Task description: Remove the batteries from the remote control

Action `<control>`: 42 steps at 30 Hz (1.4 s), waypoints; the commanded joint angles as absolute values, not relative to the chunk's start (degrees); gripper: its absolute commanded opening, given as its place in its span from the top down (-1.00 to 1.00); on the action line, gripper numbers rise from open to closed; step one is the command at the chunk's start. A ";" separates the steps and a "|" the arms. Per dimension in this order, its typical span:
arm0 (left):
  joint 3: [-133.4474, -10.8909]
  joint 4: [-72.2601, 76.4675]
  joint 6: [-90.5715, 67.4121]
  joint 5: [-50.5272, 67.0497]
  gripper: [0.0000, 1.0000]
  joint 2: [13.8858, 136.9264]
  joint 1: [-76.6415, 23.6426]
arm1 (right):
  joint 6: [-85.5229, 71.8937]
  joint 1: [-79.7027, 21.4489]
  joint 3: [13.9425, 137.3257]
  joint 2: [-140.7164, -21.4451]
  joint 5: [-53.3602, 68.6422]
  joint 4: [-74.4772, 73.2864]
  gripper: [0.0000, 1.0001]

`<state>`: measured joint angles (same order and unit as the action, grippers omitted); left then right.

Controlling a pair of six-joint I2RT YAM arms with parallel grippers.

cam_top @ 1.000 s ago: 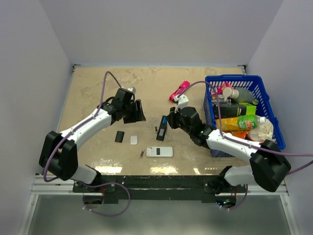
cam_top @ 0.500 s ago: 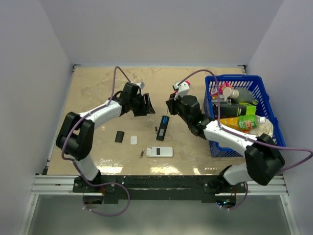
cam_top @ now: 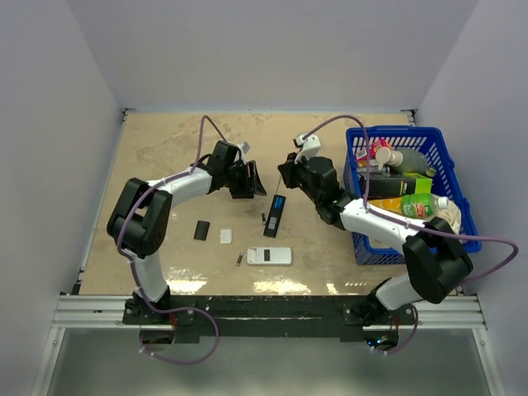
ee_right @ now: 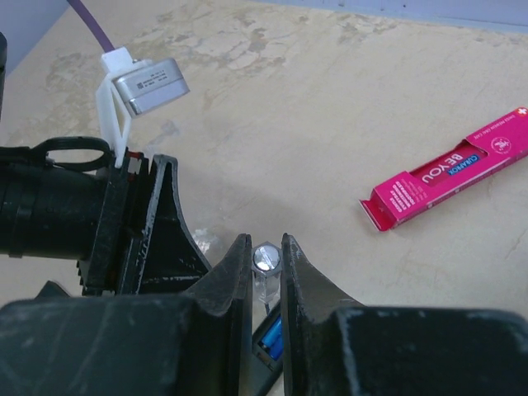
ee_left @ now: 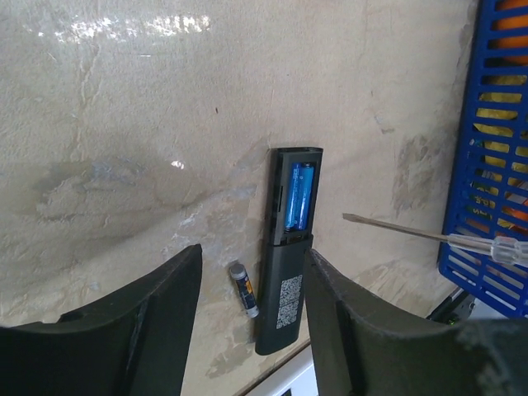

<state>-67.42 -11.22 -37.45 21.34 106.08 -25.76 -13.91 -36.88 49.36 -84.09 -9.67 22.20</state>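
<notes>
Batteries [ee_left: 299,195]: two blue cells side by side in the open bay of the black remote [ee_left: 280,289], cover off; long axis runs along the remote, pointing straight away from the left gripper [ee_left: 252,257]; left gripper is spread wide and holds nothing; it hovers with the remote's label end showing between its fingers, the bay further ahead; one loose cell [ee_left: 244,289] lies on the table [ee_left: 124,124] just beside the remote, on the left-finger side. Right gripper [ee_right: 264,244] is pinched narrow on the clear handle of a screwdriver [ee_left: 417,233]; blue cells peek directly below its fingers in the right wrist view; the shaft reaches in crosswise to the cells; its tip is near the bay's edge but apart from it, on the side of the blue basket [ee_left: 487,124]. Judgement: the right arm's tool is nearer the cells; the next move likely needs the tip swung sideways into the bay and under a cell end to lever it out; risk is the tip skidding off or nudging the remote, which nothing pins down.
</notes>
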 commanded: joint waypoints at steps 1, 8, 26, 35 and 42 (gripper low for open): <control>-68.20 -8.70 -37.09 23.99 -0.12 106.70 -25.40 | -14.77 -36.56 49.39 -86.91 -7.12 29.44 1.00; -67.50 -8.00 -37.44 24.61 -0.11 108.01 -25.40 | -12.40 -36.47 49.31 -87.54 -8.96 29.45 1.00; -67.94 -7.56 -37.71 25.22 -0.09 109.51 -25.40 | -10.64 -36.39 47.29 -89.56 -9.67 29.62 1.00; -67.94 -7.65 -37.79 25.05 -0.09 109.69 -25.40 | -10.02 -36.47 45.09 -91.67 -8.53 31.38 1.00; -68.12 -8.35 -37.62 24.52 -0.09 109.86 -25.40 | -11.24 -36.30 40.53 -91.67 -4.23 36.55 1.00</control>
